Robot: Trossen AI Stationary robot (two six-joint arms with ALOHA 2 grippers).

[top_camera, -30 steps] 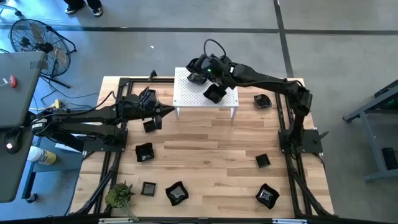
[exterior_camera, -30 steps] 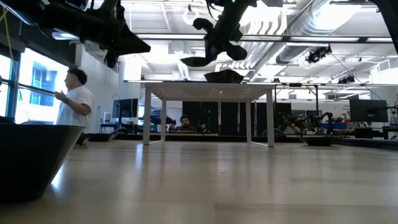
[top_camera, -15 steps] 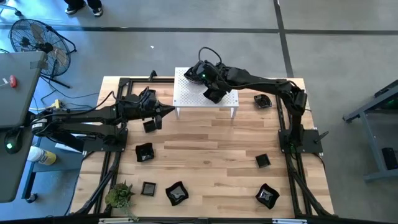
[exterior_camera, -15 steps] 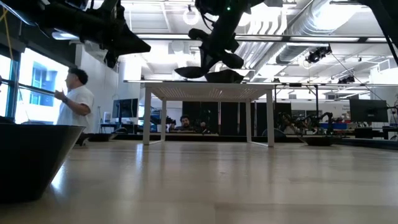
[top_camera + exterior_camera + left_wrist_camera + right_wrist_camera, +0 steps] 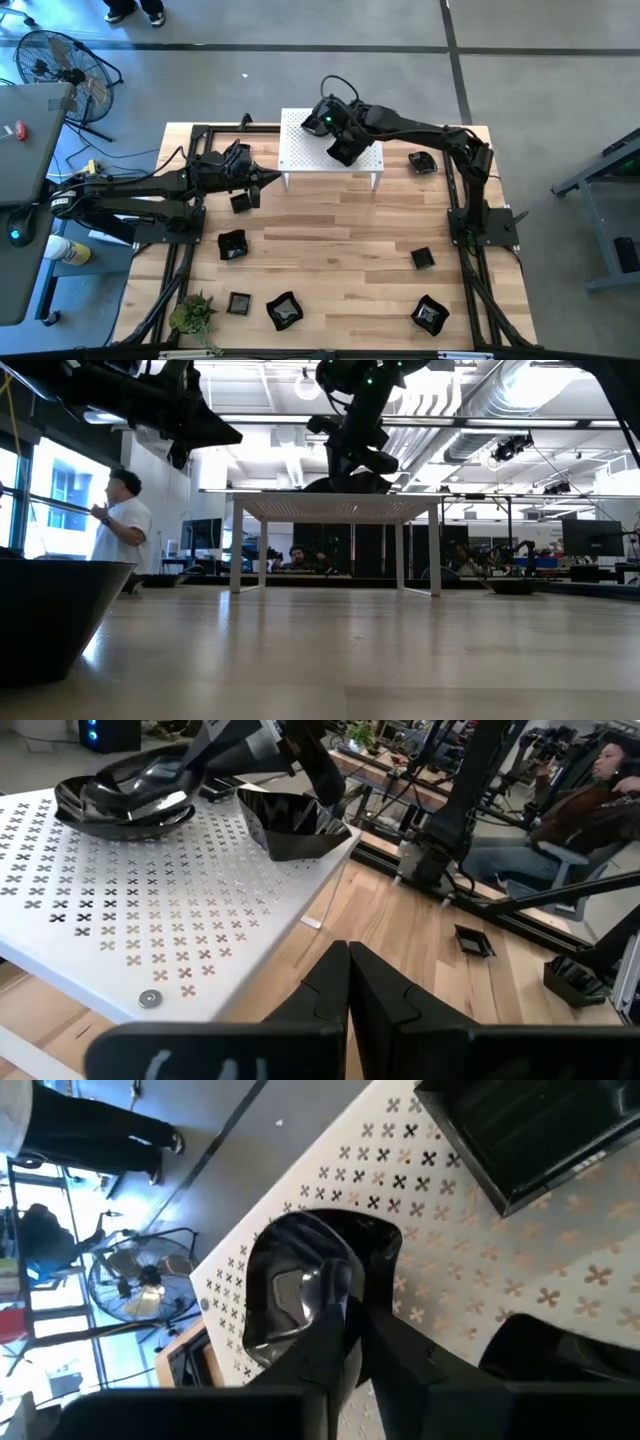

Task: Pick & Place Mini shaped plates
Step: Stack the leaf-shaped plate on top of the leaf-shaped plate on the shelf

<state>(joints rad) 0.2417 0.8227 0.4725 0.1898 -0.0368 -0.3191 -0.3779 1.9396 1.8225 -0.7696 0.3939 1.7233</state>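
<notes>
On the white perforated rack (image 5: pixel 300 160) my right gripper (image 5: pixel 322 121) pinches the rim of a rounded glossy black mini shaped plate (image 5: pixel 290 1285), which rests in another black plate on the rack top. Its fingers (image 5: pixel 335 1330) stand close together on that rim. Another, squarer plate (image 5: pixel 346 151) sits just beside it on the rack (image 5: pixel 150 910). Several more black plates lie on the wooden table, such as one (image 5: pixel 232 244) at the left and one (image 5: pixel 431 315) at the front right. My left gripper (image 5: pixel 272 178) hovers shut and empty by the rack's left front corner.
A small green plant (image 5: pixel 193 313) stands at the front left corner. A black plate (image 5: pixel 423 162) lies right of the rack, another (image 5: pixel 241 203) under my left arm. Dark frame rails run along both table sides. A person (image 5: pixel 118 530) stands in the room behind.
My right gripper has carried its plate down until it rests in another plate on the rack. The left arm has not moved.
</notes>
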